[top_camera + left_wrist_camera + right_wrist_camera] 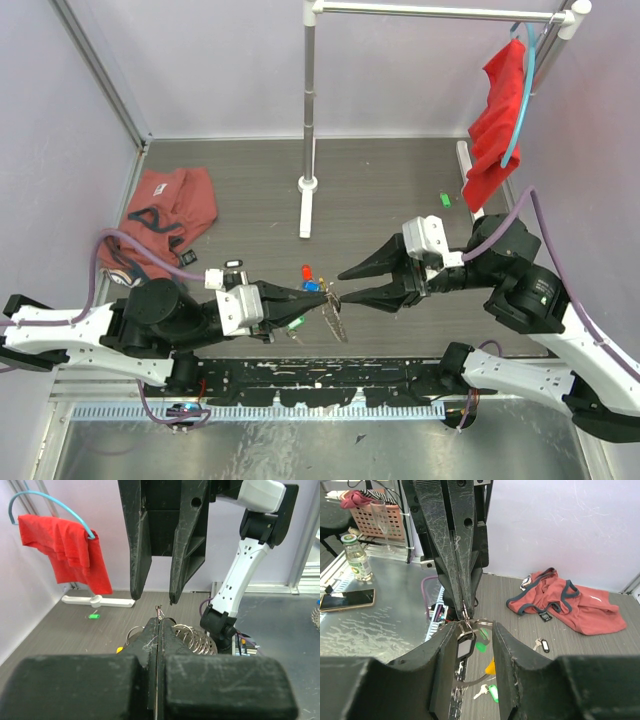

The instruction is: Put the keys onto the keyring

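My left gripper [322, 293] is clenched on the keyring [337, 318], pinching a thin stretch of the wire right at its fingertips. The rest of the loop hangs below, over the counter [400, 170]. From the left wrist I can see its silvery coils [195, 639] just beyond my closed fingers.

My right gripper [345, 285] faces the left one tip to tip. It is released, one finger on either side of the pinch point and gripping nothing.

In the right wrist view a black-tagged key [466, 647] dangles just below that pinch, between my open fingers. I cannot tell whether it is threaded on.

A red-tagged key [306, 272] and a blue-tagged key [314, 286] lie just beside the left gripper, and a green tag [297, 323] shows below it. Another green tag [444, 199] lies well apart, farther back on the right.
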Robot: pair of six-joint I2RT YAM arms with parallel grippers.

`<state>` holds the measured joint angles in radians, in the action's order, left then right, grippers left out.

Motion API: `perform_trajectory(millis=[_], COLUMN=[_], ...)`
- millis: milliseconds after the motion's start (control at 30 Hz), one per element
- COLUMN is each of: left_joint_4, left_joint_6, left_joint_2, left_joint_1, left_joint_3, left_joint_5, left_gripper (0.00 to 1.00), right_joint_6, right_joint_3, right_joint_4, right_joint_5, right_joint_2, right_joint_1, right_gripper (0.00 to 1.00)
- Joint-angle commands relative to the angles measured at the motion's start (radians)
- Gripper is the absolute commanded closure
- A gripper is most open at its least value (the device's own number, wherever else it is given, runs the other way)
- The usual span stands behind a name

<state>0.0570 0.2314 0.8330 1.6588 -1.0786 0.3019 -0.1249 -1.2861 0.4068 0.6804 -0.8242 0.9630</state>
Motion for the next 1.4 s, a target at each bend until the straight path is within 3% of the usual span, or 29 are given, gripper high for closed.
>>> perform_trajectory(millis=[0,800,1133,1367], left_joint_4=[-0.117,-0.211,-0.218,-0.224], left_joint_6=[-0.024,-0.041,-0.041,-0.039], left_joint_2=[-0.021,-0.007,0.001,-0.003], left_joint_1=[0.005,0.003,0.003,0.003], left_joint_3=[0.015,0.039,0.039,0.042], left_joint_5=[-0.032,-0.068,-0.067,-0.060], left_gripper=[1.00,1.00,1.00,1.00], right_joint_6=[0.018,0.077,0.078,0.075], right_joint_3=[-0.014,0.025,0.033,0.038], right_joint_4=[-0.092,-0.166,-0.162,-0.154], right_joint_5=[0.040,0.100,0.104,0.097], right_joint_2=[-0.006,-0.007,-0.008,-0.006], right_joint_1=[0.002,0.003,0.003,0.003], right_gripper=[0.60,0.65,0.81,0.73])
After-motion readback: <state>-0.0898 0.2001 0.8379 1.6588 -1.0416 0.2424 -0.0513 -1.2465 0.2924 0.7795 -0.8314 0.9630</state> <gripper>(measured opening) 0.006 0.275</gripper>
